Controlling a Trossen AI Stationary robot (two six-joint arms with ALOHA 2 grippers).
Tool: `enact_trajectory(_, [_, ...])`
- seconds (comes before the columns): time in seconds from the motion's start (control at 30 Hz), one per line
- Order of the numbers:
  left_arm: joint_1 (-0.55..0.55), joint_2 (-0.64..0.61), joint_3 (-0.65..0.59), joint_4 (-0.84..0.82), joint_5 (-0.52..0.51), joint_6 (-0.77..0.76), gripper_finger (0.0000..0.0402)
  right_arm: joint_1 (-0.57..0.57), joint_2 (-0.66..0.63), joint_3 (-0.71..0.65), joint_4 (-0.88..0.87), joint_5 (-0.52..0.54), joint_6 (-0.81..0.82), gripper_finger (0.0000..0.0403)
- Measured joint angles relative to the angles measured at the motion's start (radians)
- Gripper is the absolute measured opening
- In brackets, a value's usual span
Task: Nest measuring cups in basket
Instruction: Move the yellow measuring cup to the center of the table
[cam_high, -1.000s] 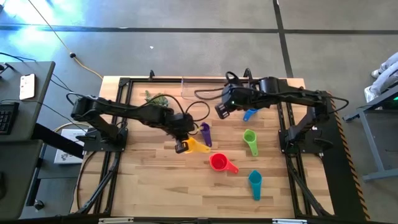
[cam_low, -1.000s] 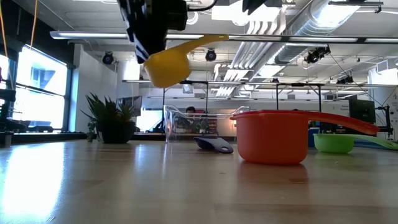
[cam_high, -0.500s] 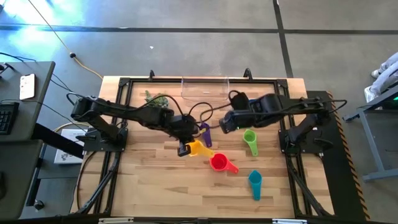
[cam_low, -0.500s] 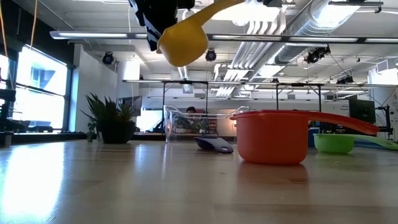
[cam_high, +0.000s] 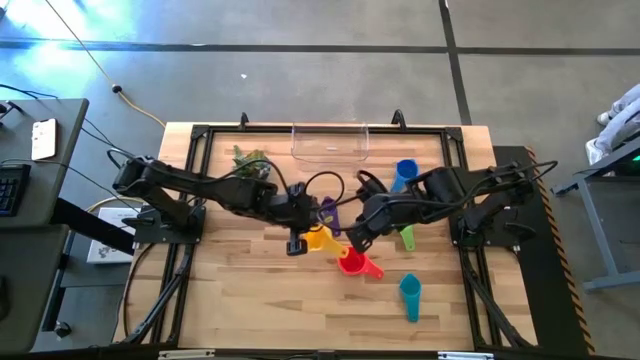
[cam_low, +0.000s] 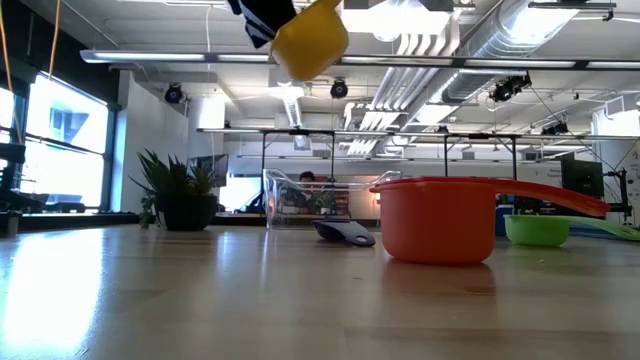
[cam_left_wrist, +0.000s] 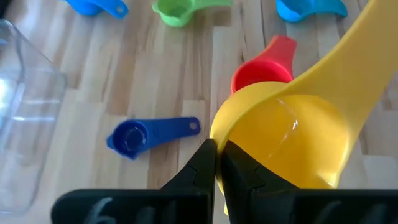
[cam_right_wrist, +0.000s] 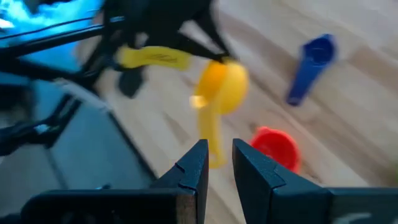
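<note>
Yellow cup (cam_low: 310, 40) aloft, clear of table (cam_low: 200, 300).

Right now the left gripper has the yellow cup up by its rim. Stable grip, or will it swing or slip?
The yellow cup looks stiff: its long handle sticks out unsupported without sagging. The left gripper pinches only thin rim, so it may pivot. The smooth, glossy plastic probably slips easily.

Yellow cup (cam_low: 311, 40) — top and most of gripper beyond low view's edge
</note>
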Motion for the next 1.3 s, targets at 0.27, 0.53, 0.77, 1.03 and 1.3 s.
enact_trajectory(0.27, [-0.018,0.000,0.045,-0.001,-0.076,0.027,0.0003,-0.006,0.017,0.000,0.015,-0.030,-0.053,0.0064])
enact_trajectory(0.53, [-0.017,0.000,0.082,0.000,-0.141,0.088,0.0003,-0.030,0.066,0.000,0.011,-0.048,-0.124,0.0096])
enact_trajectory(0.77, [-0.017,0.000,0.091,-0.001,-0.177,0.126,0.0002,-0.057,0.073,0.000,0.012,-0.085,-0.134,0.0134])
enact_trajectory(1.03, [-0.016,0.000,0.091,0.023,-0.246,0.155,0.0002,-0.088,0.081,0.000,0.013,-0.142,-0.157,0.0138])
enact_trajectory(1.3, [-0.015,0.000,0.091,0.052,-0.271,0.184,0.0002,-0.105,0.088,0.000,0.004,-0.158,-0.160,0.0138])
